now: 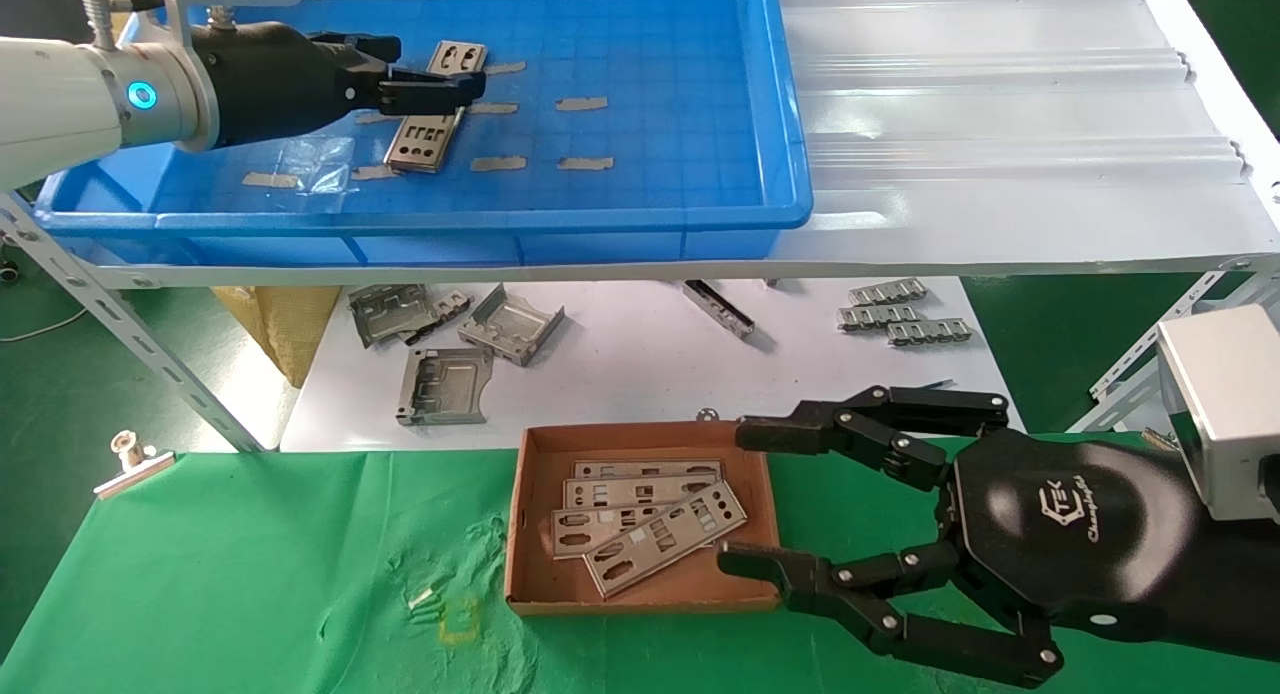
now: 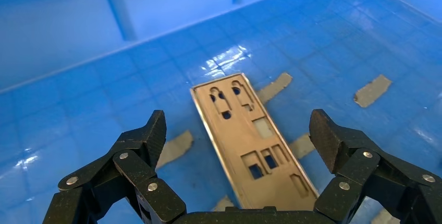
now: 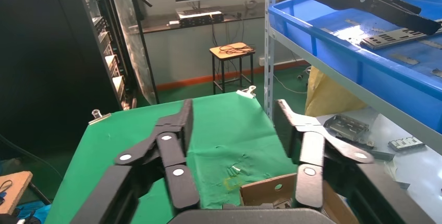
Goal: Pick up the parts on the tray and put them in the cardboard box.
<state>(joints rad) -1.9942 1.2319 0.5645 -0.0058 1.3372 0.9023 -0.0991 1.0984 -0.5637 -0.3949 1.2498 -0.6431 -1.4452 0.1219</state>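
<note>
One metal strip (image 1: 430, 109) lies flat on the floor of the blue tray (image 1: 650, 124), up on the shelf. The left gripper (image 1: 425, 79) hangs just above it with its fingers (image 2: 146, 138) spread wide on either side of the strip, not touching it. Below, four more strips (image 1: 640, 524) are piled in the cardboard box (image 1: 535, 594) on the green cloth (image 1: 250, 574). The right gripper (image 1: 745, 494) waits beside the box, its fingers also spread apart and holding nothing.
</note>
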